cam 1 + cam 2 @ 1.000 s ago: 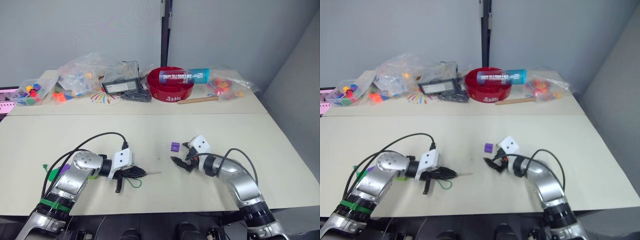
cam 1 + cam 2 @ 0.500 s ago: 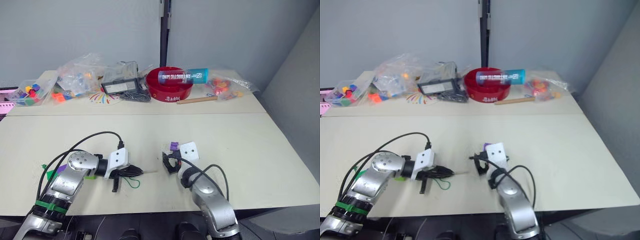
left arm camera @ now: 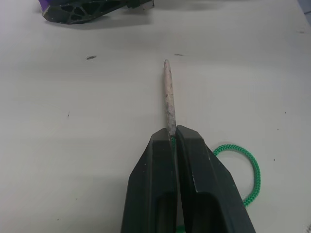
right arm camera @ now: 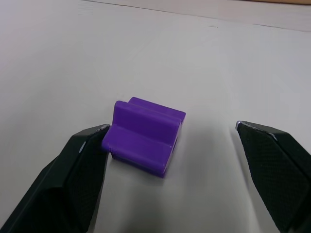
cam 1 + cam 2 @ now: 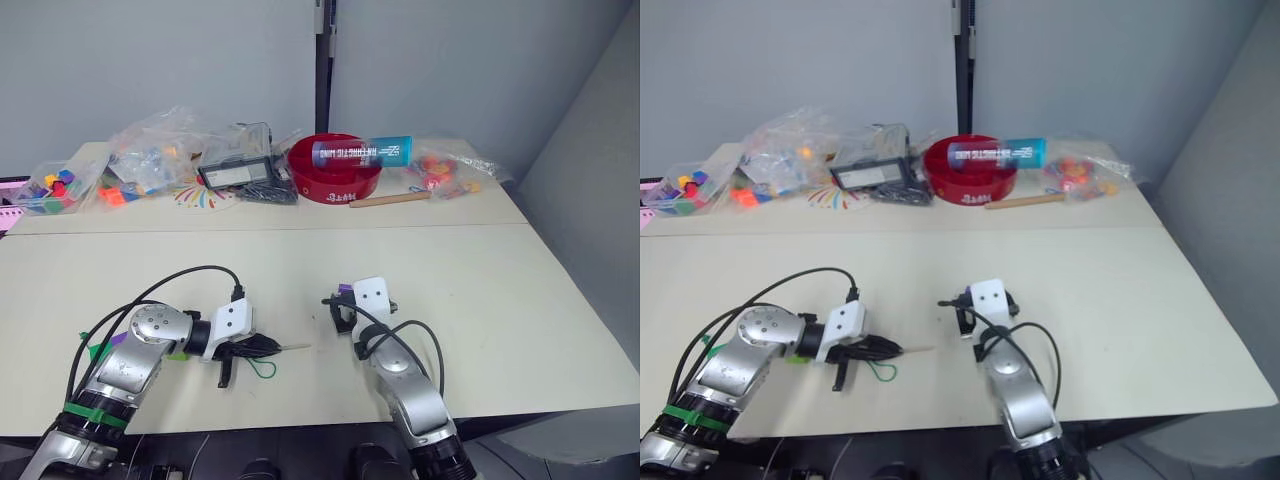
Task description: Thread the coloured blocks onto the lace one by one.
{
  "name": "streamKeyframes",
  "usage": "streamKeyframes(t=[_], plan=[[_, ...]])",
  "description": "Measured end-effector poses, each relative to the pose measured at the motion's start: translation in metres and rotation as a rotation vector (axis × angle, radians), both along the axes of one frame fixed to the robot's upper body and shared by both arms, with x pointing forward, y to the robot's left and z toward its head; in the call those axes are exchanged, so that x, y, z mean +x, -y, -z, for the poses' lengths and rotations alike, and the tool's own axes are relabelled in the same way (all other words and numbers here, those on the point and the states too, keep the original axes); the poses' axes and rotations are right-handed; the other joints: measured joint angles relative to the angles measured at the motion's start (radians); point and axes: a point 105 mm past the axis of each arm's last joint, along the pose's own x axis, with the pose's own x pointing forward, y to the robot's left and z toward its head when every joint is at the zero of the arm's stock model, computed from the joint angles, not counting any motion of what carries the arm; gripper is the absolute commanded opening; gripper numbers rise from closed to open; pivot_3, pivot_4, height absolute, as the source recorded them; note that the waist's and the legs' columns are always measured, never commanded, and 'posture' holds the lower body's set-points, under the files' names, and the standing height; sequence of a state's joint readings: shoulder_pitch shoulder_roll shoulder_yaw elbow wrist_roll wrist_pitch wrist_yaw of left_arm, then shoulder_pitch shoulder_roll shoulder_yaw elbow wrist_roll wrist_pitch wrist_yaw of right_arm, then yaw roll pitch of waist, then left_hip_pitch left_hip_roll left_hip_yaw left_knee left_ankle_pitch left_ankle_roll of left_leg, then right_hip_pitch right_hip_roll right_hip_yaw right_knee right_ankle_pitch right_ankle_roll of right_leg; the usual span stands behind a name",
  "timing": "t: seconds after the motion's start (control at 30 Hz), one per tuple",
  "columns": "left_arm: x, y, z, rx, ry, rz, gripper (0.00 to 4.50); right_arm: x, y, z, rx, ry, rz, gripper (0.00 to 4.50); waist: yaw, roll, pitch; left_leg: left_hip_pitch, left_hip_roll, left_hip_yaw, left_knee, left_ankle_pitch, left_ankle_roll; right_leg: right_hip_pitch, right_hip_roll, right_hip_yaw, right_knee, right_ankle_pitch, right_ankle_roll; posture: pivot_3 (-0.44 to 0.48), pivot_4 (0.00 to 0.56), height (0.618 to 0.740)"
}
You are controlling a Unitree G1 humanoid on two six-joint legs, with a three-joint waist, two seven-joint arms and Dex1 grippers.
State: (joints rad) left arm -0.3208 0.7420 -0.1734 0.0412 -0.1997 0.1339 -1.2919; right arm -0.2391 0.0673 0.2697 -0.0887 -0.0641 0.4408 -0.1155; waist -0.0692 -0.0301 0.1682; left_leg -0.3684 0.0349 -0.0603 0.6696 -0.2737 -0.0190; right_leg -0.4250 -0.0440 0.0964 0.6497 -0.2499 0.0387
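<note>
Pinching the lace (image 3: 169, 97) behind its pale tip, the left gripper (image 3: 175, 138) hides most cord; the right gripper (image 4: 175, 136) straddles a purple block (image 4: 146, 136), spread, one finger touching it.

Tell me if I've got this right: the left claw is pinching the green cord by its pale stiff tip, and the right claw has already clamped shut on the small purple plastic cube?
Not quite. The right claw is open: in the right wrist view its fingers stand either side of the small purple plastic cube, one finger touching it, the other well clear. The rest holds: the left claw is pinching the green cord by its pale stiff tip.
</note>
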Motion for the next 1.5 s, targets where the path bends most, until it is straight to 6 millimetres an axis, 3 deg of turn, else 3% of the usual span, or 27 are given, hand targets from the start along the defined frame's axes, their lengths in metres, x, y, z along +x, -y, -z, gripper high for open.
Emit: streamKeyframes(t=[0.1,0.33,0.5,0.77,1.1,1.17,1.37,1.4,1.5], plan=[[0.0,0.001,-0.002,-0.001,-0.001,0.001,0.0,0.003,-0.004,0.0,0.006,0.005,-0.007,3.59,-0.001,0.0,0.0,0.0,0.0,0.0,0.0,0.0,0.0,0.0,0.0,0.0,0.0,0.0,0.0,0.0,0.15,0.74],[0.002,0.006,-0.011,0.002,0.008,0.005,0.0,0.003,-0.005,0.0,0.01,0.004,-0.006,1.24,-0.001,0.0,0.0,0.0,0.0,0.0,0.0,0.0,0.0,0.0,0.0,0.0,0.0,0.0,0.0,0.0,0.15,0.74],[0.003,0.008,-0.014,0.001,0.009,0.005,0.0,-0.008,-0.004,0.001,0.028,0.0,-0.031,1.17,0.0,0.0,0.0,-0.001,0.0,0.0,-0.001,0.0,0.0,0.0,0.0,0.0,0.0,0.0,0.0,0.0,0.15,0.74],[0.006,0.015,-0.023,-0.02,0.018,0.017,0.0,-0.075,-0.009,0.011,0.088,-0.097,-0.188,1.17,0.001,0.0,0.0,0.0,0.0,-0.001,-0.001,0.0,0.0,0.0,0.0,0.0,-0.001,0.0,0.0,0.0,0.15,0.74],[0.003,0.019,-0.021,-0.026,-0.014,0.041,0.0,-0.082,-0.008,0.013,0.139,-0.158,-0.173,1.17,0.001,-0.001,0.0,0.001,0.001,0.0,-0.001,0.0,0.0,0.001,0.001,0.0,-0.001,0.0,0.0,0.0,0.15,0.74],[0.003,0.019,-0.02,-0.025,-0.015,0.043,0.0,-0.081,-0.008,0.013,0.139,-0.16,-0.175,2.21,0.001,-0.001,0.0,0.001,0.001,0.0,-0.001,0.0,0.0,0.001,0.001,0.0,-0.001,0.0,0.0,0.0,0.15,0.74],[0.004,0.02,-0.022,-0.025,-0.011,0.046,0.0,-0.084,-0.011,0.011,0.137,-0.155,-0.216,4.2,0.002,-0.001,0.0,0.0,0.0,0.0,-0.001,0.0,0.0,0.001,0.001,0.0,-0.001,0.0,0.0,0.0,0.15,0.74],[0.004,0.02,-0.022,-0.025,-0.011,0.046,0.0,-0.084,-0.01,0.011,0.131,-0.155,-0.226,4.47,0.002,-0.001,0.0,0.0,0.0,0.0,-0.001,0.0,0.0,0.001,0.001,0.0,-0.001,0.0,0.0,0.0,0.15,0.74],[0.004,0.019,-0.022,-0.025,-0.011,0.045,0.0,-0.086,0.004,0.008,0.073,-0.143,-0.268,4.47,0.006,-0.001,0.0,0.0,0.0,0.0,0.0,0.0,0.0,0.001,0.0,0.0,-0.002,0.0,0.0,0.0,0.15,0.74]])
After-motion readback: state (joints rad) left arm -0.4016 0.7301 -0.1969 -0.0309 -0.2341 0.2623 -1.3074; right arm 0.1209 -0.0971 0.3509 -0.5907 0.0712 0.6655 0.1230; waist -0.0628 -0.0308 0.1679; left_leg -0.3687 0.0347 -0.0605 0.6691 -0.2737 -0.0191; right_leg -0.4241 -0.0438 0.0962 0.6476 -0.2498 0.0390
